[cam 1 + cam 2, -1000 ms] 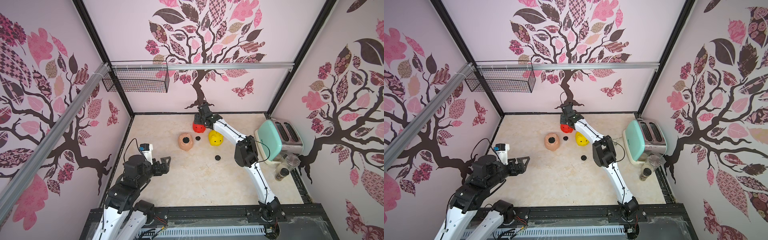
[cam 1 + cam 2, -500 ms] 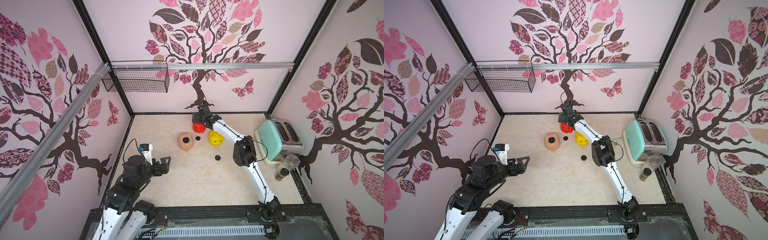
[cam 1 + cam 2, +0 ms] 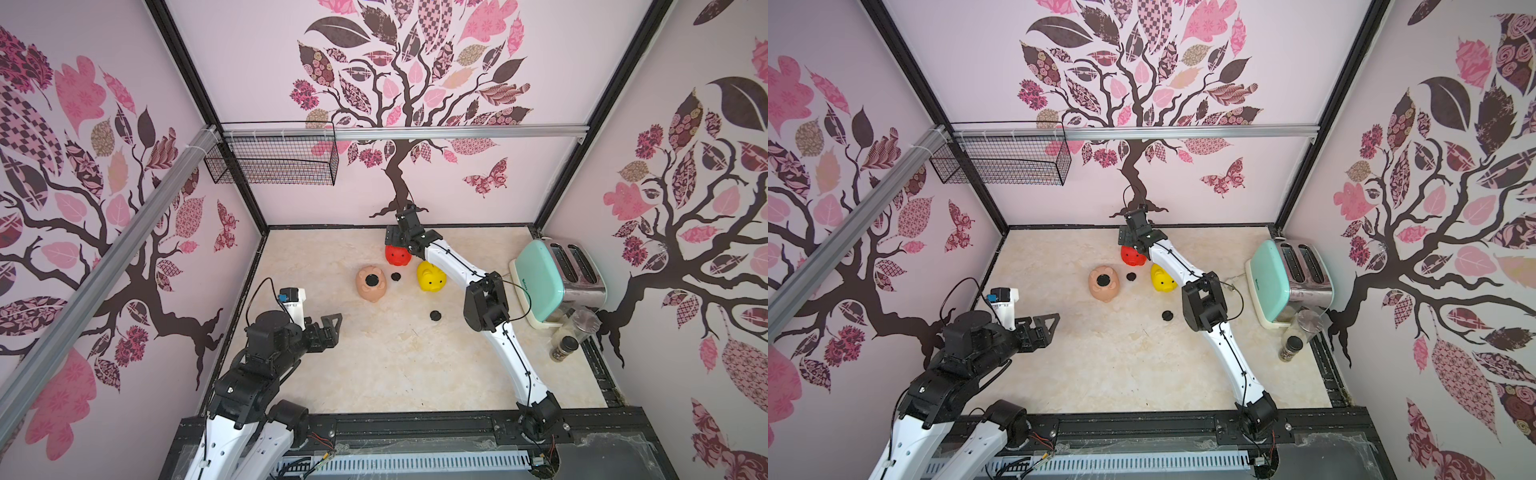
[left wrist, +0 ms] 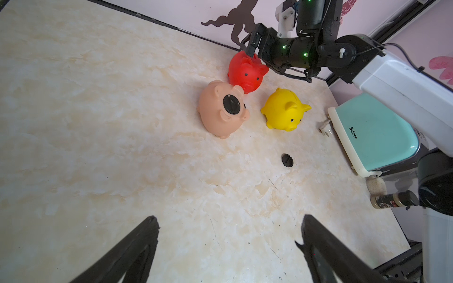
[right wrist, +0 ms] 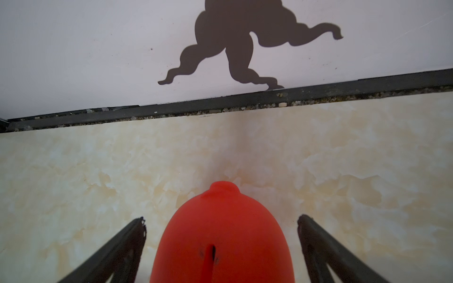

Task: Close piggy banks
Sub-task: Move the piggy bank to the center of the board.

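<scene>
The red pig (image 3: 397, 256) stood upper centre in both top views, slot up, between the spread jaws of the right gripper (image 5: 221, 219), clear of both, its length along them. The left gripper (image 4: 229, 218), likewise spread and empty, hung lower left, well apart.

The red pig (image 5: 221, 227) is smooth, matt plastic. The worktop (image 4: 110, 159) looks like polished marble. The toaster (image 3: 552, 282) has a shiny metal top.
</scene>
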You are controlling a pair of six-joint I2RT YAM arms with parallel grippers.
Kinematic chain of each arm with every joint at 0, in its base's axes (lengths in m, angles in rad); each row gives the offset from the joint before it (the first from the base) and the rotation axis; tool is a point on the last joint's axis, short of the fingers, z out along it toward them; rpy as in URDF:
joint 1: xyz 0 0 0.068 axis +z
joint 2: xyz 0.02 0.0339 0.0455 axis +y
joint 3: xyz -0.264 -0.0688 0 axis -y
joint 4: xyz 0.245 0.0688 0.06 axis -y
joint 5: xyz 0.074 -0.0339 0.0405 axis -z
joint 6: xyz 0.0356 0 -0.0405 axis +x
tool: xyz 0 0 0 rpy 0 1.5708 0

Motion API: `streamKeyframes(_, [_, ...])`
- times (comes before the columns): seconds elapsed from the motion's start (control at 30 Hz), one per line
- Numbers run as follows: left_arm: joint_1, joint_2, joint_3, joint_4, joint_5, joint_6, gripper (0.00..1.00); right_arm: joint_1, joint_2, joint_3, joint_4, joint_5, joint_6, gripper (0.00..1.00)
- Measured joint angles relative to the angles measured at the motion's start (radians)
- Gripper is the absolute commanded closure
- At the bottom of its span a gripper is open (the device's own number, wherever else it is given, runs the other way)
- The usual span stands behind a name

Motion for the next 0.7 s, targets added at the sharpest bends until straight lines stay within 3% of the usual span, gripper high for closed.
streamKeyframes(0.7, [0.007, 0.0, 0.0, 0.0, 0.011, 0.0, 0.06, 0.0, 0.003, 0.05, -0.151, -0.105, 0.0, 0.06])
